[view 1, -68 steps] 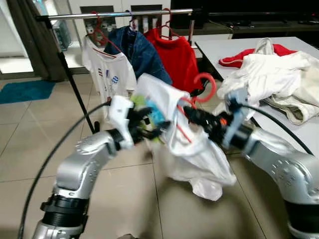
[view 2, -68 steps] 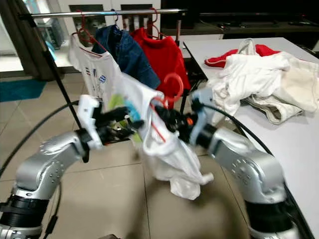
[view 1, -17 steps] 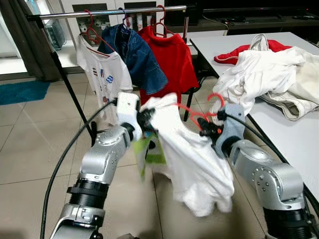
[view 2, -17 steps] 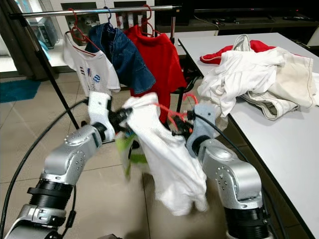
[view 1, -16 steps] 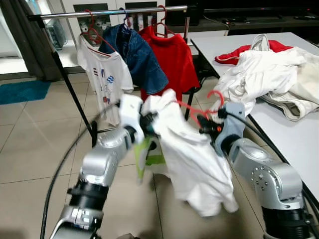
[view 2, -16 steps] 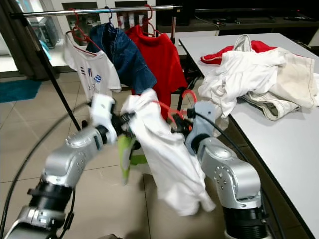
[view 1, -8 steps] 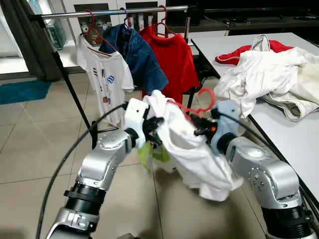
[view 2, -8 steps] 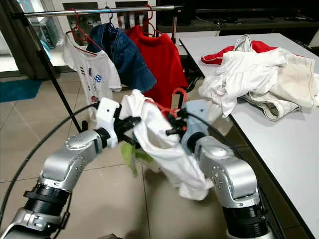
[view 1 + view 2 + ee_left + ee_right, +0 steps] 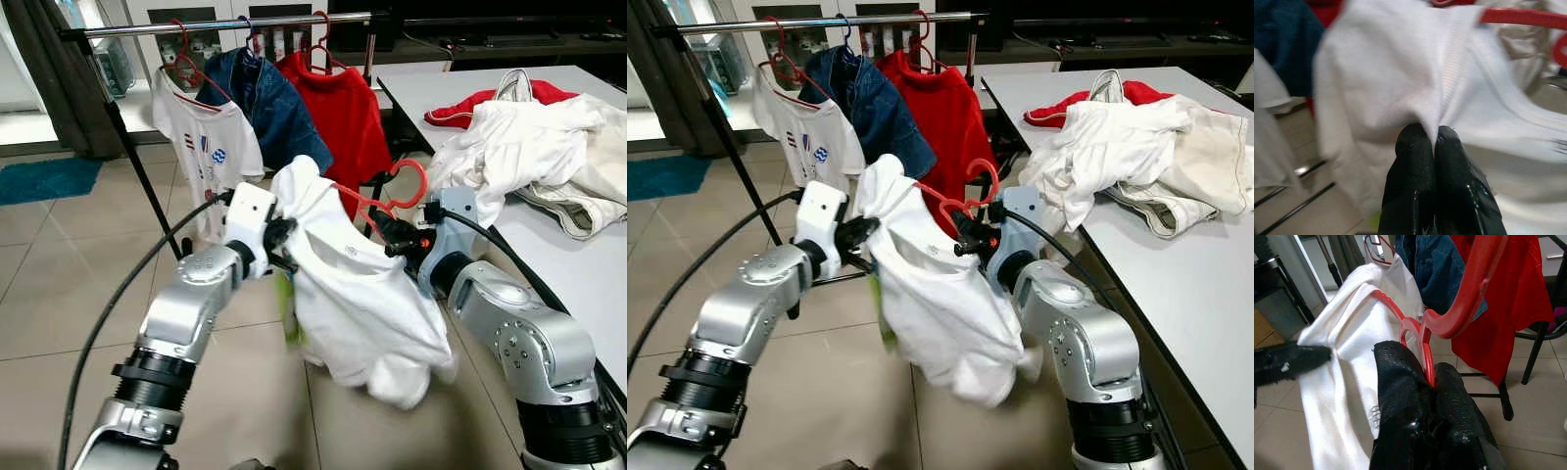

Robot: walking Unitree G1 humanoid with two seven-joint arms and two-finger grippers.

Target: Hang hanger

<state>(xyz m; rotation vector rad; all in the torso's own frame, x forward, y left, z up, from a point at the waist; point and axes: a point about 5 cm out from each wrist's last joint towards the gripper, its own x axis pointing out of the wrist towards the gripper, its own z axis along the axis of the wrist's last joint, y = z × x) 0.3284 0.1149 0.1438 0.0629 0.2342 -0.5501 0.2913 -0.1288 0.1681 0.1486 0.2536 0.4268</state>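
A: Where's the red plastic hanger (image 9: 377,201)?
B: Mid-air before the metal clothes rail (image 9: 225,25), clamped at its neck by the right gripper (image 9: 1429,382), white cotton T-shirt (image 9: 358,294) draped over it.
A: And the left gripper (image 9: 1433,143)?
B: Pinched closed on the T-shirt's collar fold.

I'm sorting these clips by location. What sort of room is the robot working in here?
Probably a home living or laundry area: a clothes rail with hung garments stands on a tiled floor, beside a white table heaped with a pile of clothes.
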